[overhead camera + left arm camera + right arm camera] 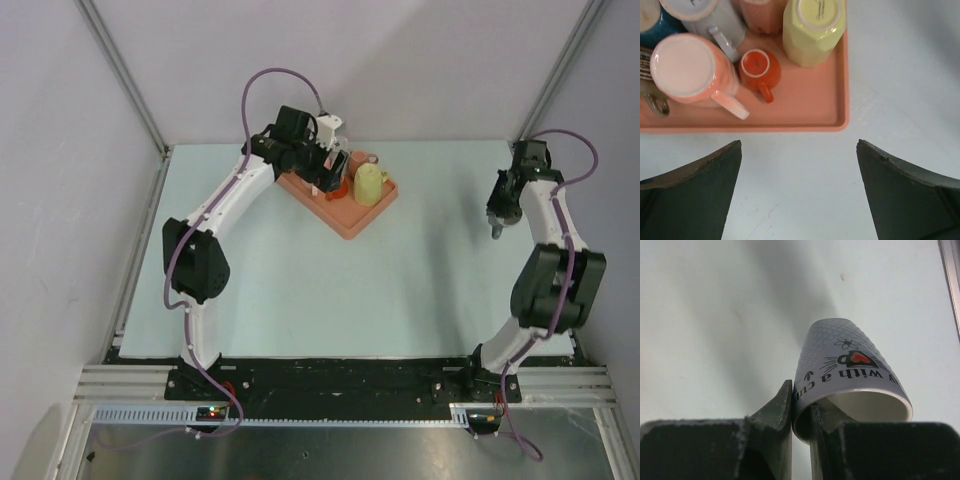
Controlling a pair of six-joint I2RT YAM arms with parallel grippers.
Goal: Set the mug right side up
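A white mug (850, 370) with black lettering and a red heart is in my right gripper (801, 397). The gripper is shut on its rim, one finger inside and one outside. The mug's open mouth faces the wrist camera and its base points away at the pale table. In the top view the right gripper (497, 225) hangs over the table's right side, with the mug mostly hidden under it. My left gripper (799, 145) is open and empty, just off the near edge of a salmon tray (805, 107).
The tray (350, 222) at the back centre holds several mugs: a yellow one (813, 30) and a pink one (690, 70) bottom up, a small orange cup (759, 68) and a grey mug (710, 17). A metal frame rail (951, 270) runs along the right.
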